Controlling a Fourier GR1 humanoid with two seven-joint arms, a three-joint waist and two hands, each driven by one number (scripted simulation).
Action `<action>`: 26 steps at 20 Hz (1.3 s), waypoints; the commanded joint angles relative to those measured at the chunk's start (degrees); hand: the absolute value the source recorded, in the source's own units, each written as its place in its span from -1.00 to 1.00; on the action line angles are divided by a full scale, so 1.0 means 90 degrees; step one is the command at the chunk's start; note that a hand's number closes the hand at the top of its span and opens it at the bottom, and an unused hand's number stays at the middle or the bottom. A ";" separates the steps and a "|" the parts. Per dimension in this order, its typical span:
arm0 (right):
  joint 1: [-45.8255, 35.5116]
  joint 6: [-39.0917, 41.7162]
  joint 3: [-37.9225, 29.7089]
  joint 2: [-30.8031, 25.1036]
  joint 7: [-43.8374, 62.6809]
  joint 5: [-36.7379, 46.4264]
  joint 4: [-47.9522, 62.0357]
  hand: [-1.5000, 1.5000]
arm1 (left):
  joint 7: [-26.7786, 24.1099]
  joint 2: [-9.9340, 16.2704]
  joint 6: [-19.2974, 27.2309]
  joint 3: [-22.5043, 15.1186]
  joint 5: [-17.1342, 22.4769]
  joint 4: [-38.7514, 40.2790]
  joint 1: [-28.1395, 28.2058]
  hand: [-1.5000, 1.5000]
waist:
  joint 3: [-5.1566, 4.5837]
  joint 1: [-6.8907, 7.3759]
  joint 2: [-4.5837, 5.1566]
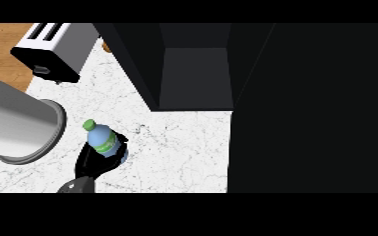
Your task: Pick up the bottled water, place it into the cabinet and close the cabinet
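On the white marbled counter [177, 145], left of the open black cabinet [196, 75], the left hand [96, 162] curls round the bottled water [102, 140] — apparently at its lower body. Likely rigid, smooth and slippery — a mid-body hold suits it.

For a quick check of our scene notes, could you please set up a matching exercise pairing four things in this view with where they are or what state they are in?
Things:
1. bottled water
2. toaster
3. cabinet
4. left hand

Places or states:
A. top left corner, partly on the wooden surface
B. open, dark inside, nothing visible in it
C. curled round the bottle from below
D. over the white marbled counter, green cap pointing up-left

Pairs: 1-D, 2-A, 3-B, 4-C
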 commanded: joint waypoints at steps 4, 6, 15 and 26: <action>-0.0021 -0.0097 0.0039 0.0034 -0.0036 0.0131 0.0043 -1.00 | -0.0331 -0.0112 -0.0165 0.0052 0.0028 0.0290 -0.0220 1.00 | -0.0058 -0.0029 0.0032; 0.0103 0.0232 -0.0327 -0.0213 -0.0290 -0.0213 0.0184 -1.00 | -0.0478 -0.0083 -0.0326 0.0128 0.0169 0.0115 0.0063 1.00 | -0.0056 -0.0021 0.0027; -0.0556 -0.0112 -0.0120 0.0045 -0.0022 0.0066 0.0611 -1.00 | -0.0082 0.0095 -0.1059 0.0623 0.1001 0.0016 0.0030 1.00 | -0.0055 0.0033 0.0029; -0.0077 0.0016 0.0043 -0.0028 -0.0124 0.0106 0.0287 -1.00 | 0.2232 -0.0216 -0.0372 0.0231 0.1818 -0.2775 0.0824 1.00 | -0.0046 0.0053 0.0004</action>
